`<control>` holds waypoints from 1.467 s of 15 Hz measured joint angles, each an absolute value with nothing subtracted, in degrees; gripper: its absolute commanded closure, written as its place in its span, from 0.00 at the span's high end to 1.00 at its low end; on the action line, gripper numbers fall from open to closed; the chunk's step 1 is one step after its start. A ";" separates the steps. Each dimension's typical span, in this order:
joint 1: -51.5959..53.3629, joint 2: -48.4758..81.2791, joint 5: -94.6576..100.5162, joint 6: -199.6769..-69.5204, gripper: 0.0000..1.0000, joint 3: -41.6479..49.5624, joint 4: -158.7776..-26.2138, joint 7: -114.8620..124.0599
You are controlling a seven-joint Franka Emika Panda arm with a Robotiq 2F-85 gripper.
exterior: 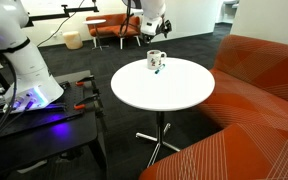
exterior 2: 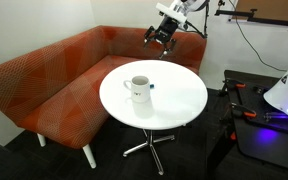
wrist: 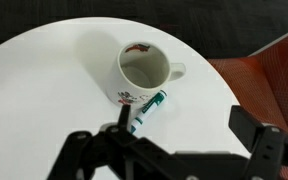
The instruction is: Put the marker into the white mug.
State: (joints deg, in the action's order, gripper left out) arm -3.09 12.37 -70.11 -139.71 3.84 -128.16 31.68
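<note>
The white mug stands upright on the round white table, handle to the right in the wrist view, with a coloured mark on its side. It also shows in both exterior views. The teal marker lies flat on the table, touching or nearly touching the mug's base; it shows in an exterior view and as a small speck in the other one. My gripper is open and empty, high above the table beyond the mug.
An orange-red sofa wraps around the far side of the table. The robot base and a black cart with red clamps stand beside the table. Orange chairs stand in the background.
</note>
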 measured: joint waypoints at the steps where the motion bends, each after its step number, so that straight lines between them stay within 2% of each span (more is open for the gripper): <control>1: -2.82 12.98 -70.73 -140.64 1.00 3.69 -128.13 31.72; 22: 0.81 28.33 -75.08 -148.83 1.00 2.95 -120.80 35.55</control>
State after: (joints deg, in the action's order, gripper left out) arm 0.81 28.33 -75.08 -148.83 2.95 -120.80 35.55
